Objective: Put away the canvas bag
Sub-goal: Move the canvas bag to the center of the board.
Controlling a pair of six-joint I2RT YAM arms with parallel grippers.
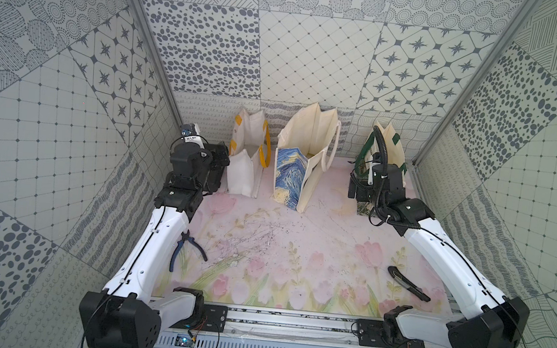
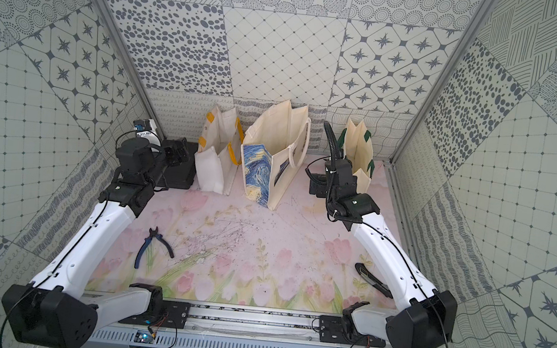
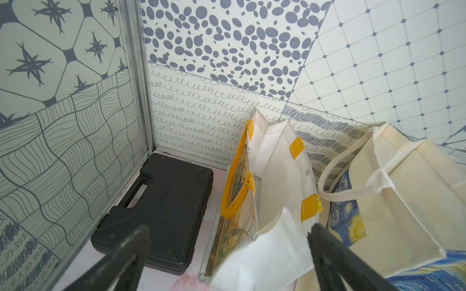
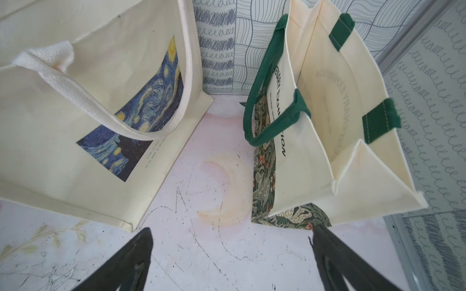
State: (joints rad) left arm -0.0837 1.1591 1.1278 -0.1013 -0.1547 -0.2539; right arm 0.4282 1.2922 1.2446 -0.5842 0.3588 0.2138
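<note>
Heads up: your left jaws are spread wide, with the black case under one finger and the yellow-handled bag right ahead of the other. The starry-night bag stands between your two sets of jaws. Your right jaws are spread too, over bare table, green-handled bag just ahead. I can't tell which of the three you're meant to put away, so you might grab the wrong one. They're floppy and standing open, so pinching a single wall will probably fold one or tip it into its neighbour.

Back row, left to right: case, small bag, big bag, third bag; pliers front-left.
</note>
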